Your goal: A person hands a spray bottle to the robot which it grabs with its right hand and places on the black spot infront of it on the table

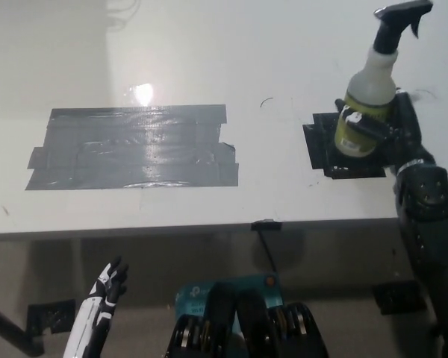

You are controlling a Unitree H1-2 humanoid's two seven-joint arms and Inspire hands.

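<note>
A spray bottle (367, 97) with a black trigger head, white upper body and yellow-green lower part stands upright at the right. My black right hand (384, 130) is shut on its lower part. The bottle's base is over the black spot (325, 149), a small square of black tape on the white table (209, 52); whether the base touches the spot is hidden by the hand. My white left hand (104, 291) rests open below the table's front edge at the lower left.
A large patch of grey tape (134, 145) covers the table's middle left. A small black tape tab (266, 224) sits on the table's front edge. Black tape squares (52, 315) mark the floor below.
</note>
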